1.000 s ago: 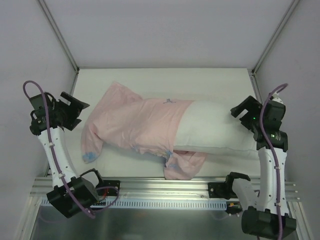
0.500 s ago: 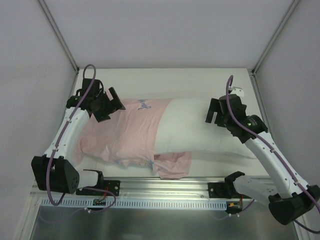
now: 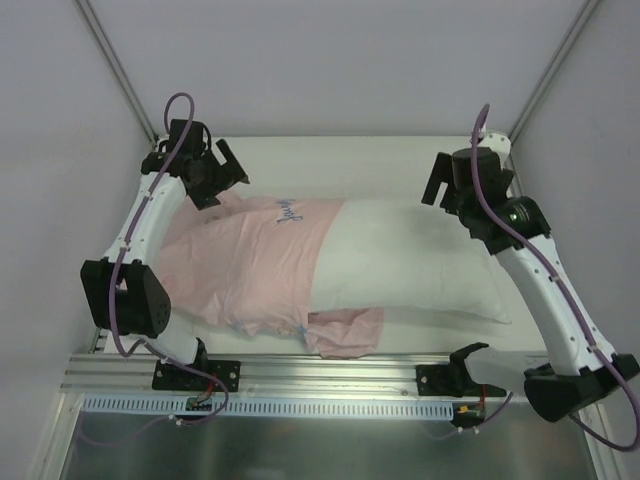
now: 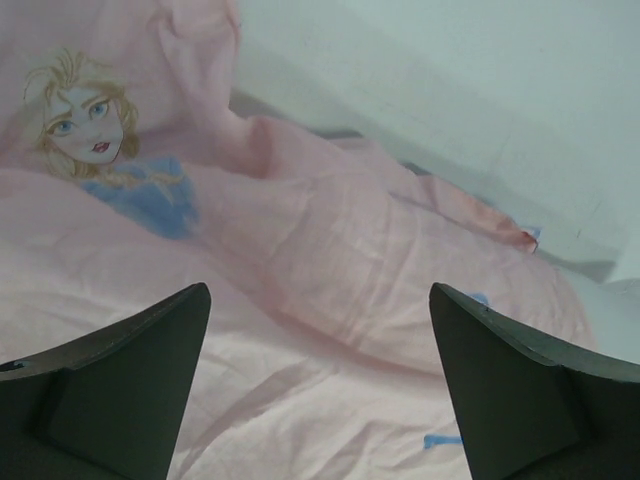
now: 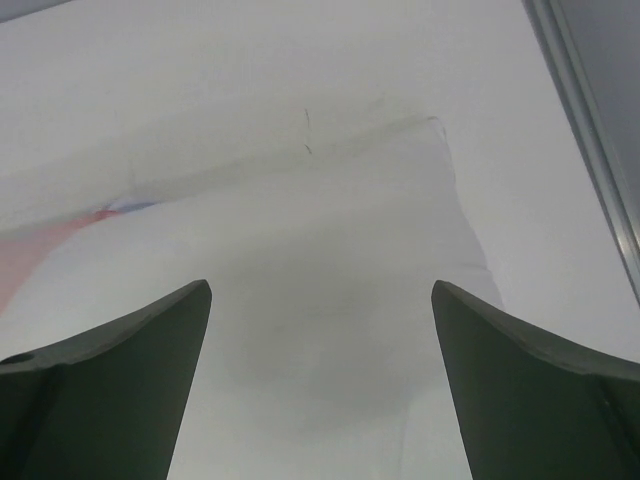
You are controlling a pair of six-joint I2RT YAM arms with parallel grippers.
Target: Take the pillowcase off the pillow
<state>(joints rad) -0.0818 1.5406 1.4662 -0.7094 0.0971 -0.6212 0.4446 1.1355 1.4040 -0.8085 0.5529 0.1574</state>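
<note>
The plain white pillow [image 3: 415,262] lies across the table, its right half bare. The pink pillowcase [image 3: 245,262] covers its left half, with a loose flap [image 3: 345,330] hanging at the front edge. My left gripper [image 3: 232,170] hovers open over the pillowcase's back left corner. In the left wrist view that gripper [image 4: 320,290] has only wrinkled pink pillowcase [image 4: 330,250] and a printed blonde figure [image 4: 88,122] beneath it. My right gripper [image 3: 432,188] is open above the pillow's back edge. In the right wrist view it [image 5: 320,287] holds nothing, with the pillow [image 5: 330,220] below.
Grey enclosure walls [image 3: 330,60] close in the back and both sides of the white table [image 3: 330,160]. An aluminium rail [image 3: 330,385] runs along the near edge, with both arm bases on it. A metal frame post [image 5: 590,130] stands to the right of the pillow.
Both arms swung from the table's sides toward the back and now hang over the bedding. Both grippers opened wider. The pillow and pillowcase lie a little further left.
</note>
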